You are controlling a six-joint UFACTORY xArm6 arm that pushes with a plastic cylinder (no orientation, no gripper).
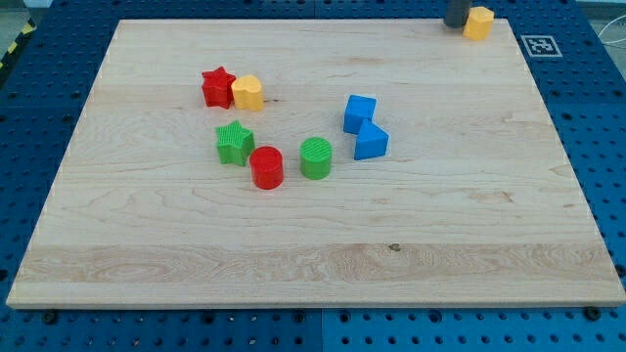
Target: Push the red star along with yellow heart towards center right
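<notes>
The red star sits at the upper left of the wooden board, touching the yellow heart on its right side. My tip is at the view's top right edge of the board, far from both, right beside a yellow block. Only the rod's lower end shows.
A green star, a red cylinder and a green cylinder lie in an arc below the pair. Two blue blocks touch each other near the centre. A marker tag lies off the board's top right corner.
</notes>
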